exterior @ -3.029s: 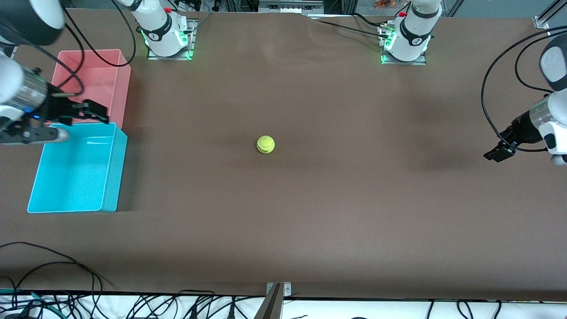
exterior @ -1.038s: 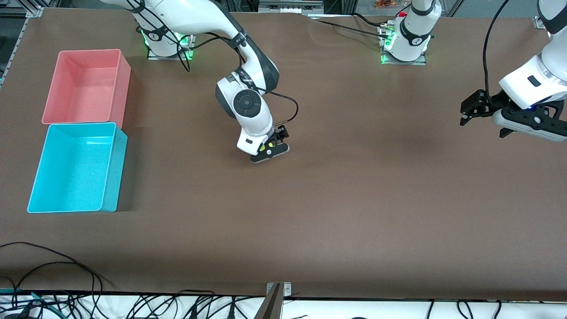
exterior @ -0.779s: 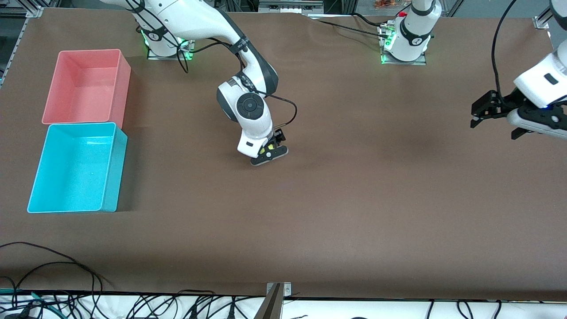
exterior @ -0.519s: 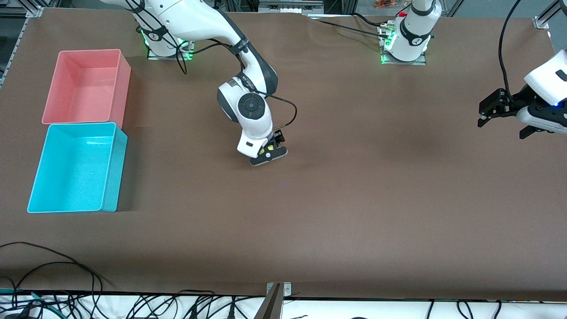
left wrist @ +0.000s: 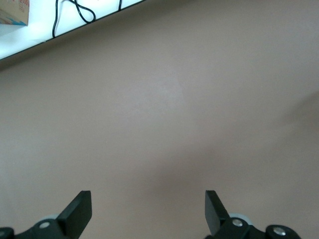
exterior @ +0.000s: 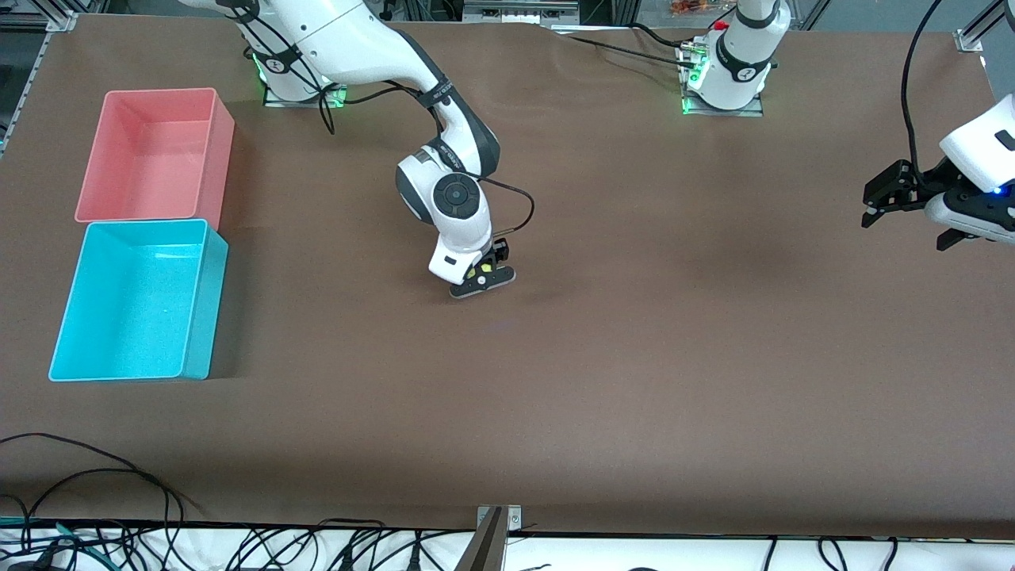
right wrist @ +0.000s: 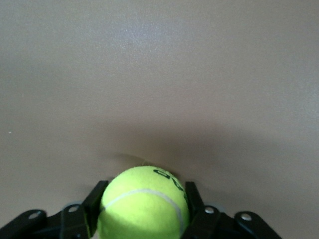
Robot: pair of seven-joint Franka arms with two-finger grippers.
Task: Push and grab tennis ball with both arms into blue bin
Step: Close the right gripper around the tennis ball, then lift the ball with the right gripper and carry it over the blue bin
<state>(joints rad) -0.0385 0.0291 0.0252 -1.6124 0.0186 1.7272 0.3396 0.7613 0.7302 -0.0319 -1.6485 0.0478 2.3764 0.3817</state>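
Bench (exterior: 634, 357) first: a wide brown surface that carries everything, with the pink bin (exterior: 155, 155) and, just nearer the front camera and touching it, the blue bin (exterior: 135, 305), both at my right arm's end and both with nothing in them. My right arm (exterior: 357, 40) reaches from its base down to the middle of the bench, well apart from the bins; my left arm (exterior: 979, 147) waits out at its own end, its left gripper (left wrist: 148, 211) spread wide over bare bench with nothing between the fingers. What has just changed is at my right gripper (exterior: 480, 279): a second ago its fingers stood wide around the tennis ball (right wrist: 144, 204), and now they have drawn in and press the ball from both sides, as the right wrist view shows plainly. The ball is low at the bench surface in the middle of the bench, mostly hidden under my wrist from the front. I judge the grab is made, so what is left is to lift, carry toward the blue bin and let go over it, not over the pink one beside it.
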